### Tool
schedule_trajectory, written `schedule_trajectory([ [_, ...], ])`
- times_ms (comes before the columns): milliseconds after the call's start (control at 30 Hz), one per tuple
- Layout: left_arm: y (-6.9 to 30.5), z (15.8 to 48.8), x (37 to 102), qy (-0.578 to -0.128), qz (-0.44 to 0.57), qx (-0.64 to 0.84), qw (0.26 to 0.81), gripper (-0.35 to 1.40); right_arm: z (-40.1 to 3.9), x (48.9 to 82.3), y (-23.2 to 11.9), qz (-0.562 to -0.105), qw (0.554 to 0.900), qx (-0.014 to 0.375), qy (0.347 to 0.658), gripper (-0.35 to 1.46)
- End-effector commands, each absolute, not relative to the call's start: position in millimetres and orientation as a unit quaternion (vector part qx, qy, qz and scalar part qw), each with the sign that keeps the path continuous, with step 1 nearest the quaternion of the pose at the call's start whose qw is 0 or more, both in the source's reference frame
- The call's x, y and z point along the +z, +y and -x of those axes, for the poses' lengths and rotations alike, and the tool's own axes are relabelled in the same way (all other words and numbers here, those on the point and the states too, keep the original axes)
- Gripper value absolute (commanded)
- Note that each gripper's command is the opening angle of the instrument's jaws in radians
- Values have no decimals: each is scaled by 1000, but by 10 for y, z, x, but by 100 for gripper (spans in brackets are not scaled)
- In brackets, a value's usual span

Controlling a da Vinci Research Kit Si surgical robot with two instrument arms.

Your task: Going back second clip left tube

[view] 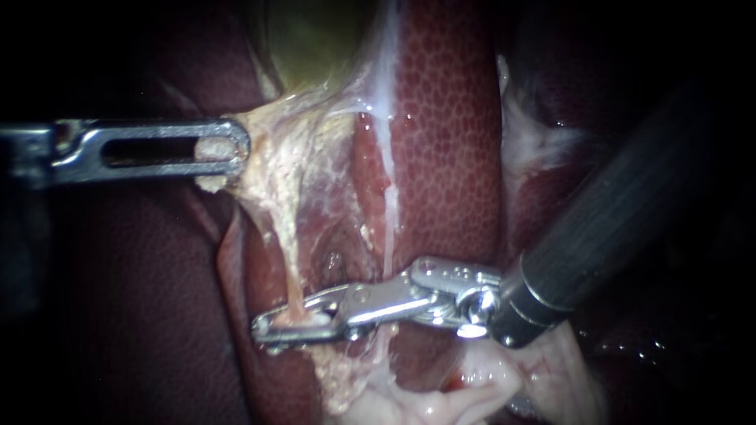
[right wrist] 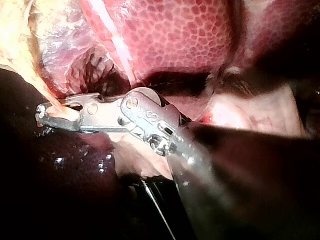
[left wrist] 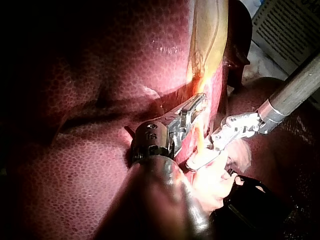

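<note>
The left tube (view: 289, 256) stretches taut from the gallbladder (view: 315, 39), its long axis pointing straight away from it. At the far end, the right instrument (view: 266, 327) has its jaws closed crosswise on the tube. The left instrument (view: 228, 149) clamps pale tissue (view: 272, 169) just under the gallbladder.

Light: one strong, narrow source. It falls on the dark red, finely mottled liver surface (view: 449, 118); the surroundings drop off to near black on all sides. Bench side, left wrist view: white printed paper sheet (left wrist: 287, 30) with dense dark text, lying tilted, partly cut off by the frame. Glossy black, rounded block (left wrist: 255, 207) beside the tissue; material not discernible.
</note>
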State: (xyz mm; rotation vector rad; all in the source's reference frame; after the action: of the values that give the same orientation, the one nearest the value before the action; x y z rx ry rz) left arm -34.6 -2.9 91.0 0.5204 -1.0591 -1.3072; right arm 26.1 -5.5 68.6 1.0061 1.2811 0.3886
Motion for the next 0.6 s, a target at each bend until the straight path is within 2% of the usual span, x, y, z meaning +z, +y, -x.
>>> schedule_trajectory([
  [33,-29,347,911,-464,-228,-572,637,-35,-260,687,-56,-446,669,172,568,-35],
  [533,-29,347,911,-464,-228,-572,637,-35,-260,681,-59,-449,670,169,567,-35],
  [600,-29,347,911,-464,-228,-572,637,-35,-264,678,-58,-451,669,171,566,6],
])
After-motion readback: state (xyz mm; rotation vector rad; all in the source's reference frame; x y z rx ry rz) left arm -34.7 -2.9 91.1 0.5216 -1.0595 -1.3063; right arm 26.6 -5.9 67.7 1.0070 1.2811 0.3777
